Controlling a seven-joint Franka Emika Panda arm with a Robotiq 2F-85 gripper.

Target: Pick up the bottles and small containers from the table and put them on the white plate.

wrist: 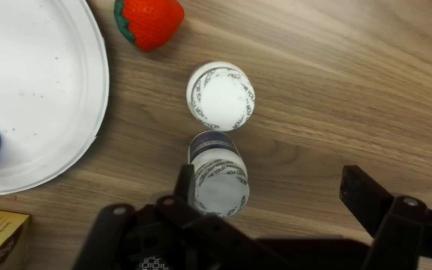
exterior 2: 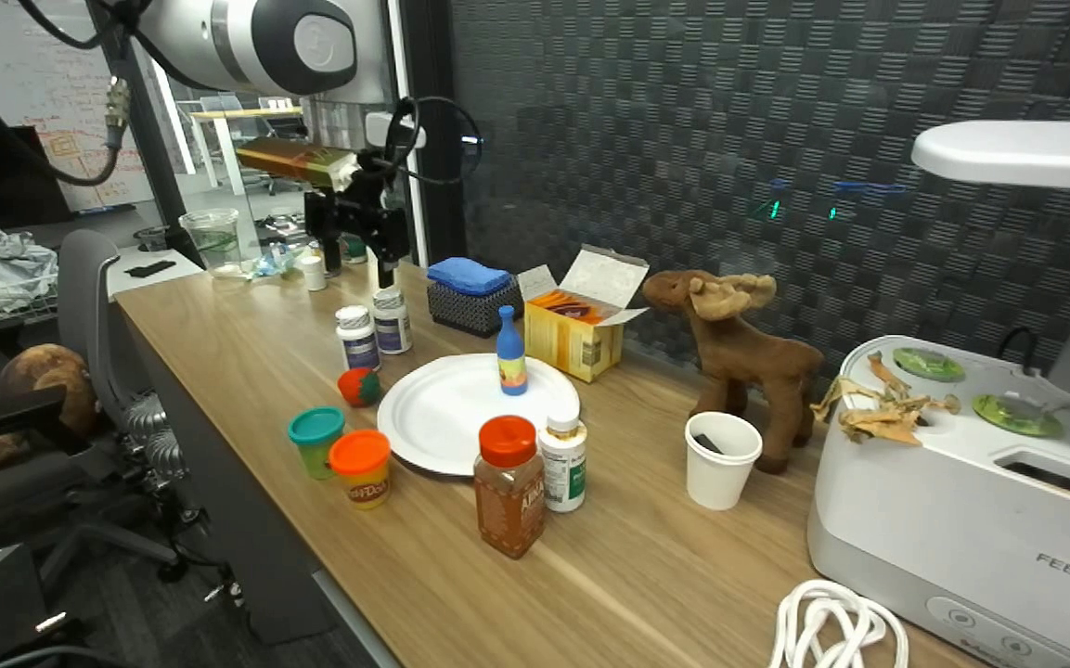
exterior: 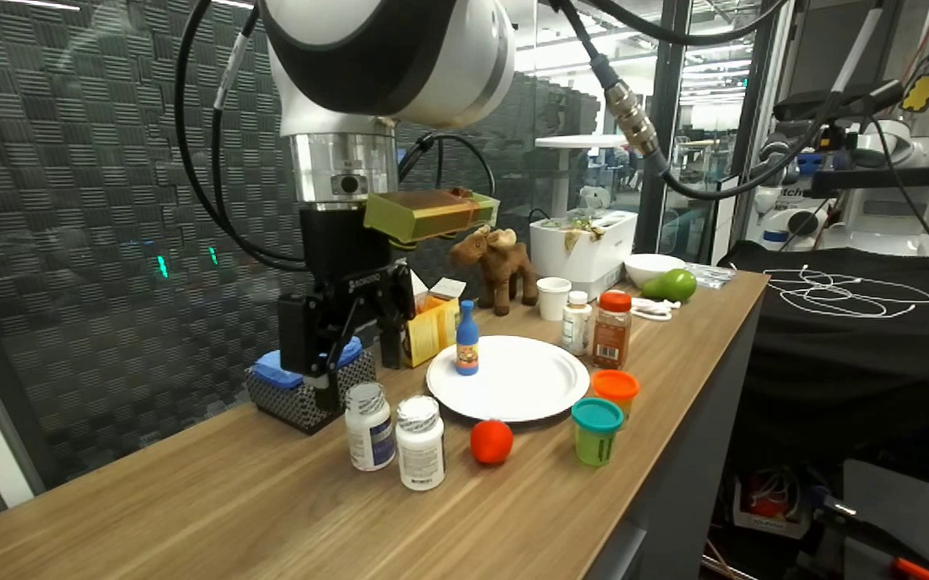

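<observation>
Standing wide apart, jaws hung near two upright white pill bottles [exterior: 420, 447] on the tabletop [exterior: 190, 499], a gap separating those from the white plate [exterior: 524, 387]. Teal-lidded tub [exterior: 595, 443] sat near the tabletop's edge; plate bore a blue bottle [exterior: 466, 342], yellow carton [exterior 2: 560, 345] held orange packets [exterior 2: 562, 304].

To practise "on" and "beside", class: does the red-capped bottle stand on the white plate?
No, in an exterior view the red-capped bottle stands upright on the wooden countertop, beside the white plate.
</observation>
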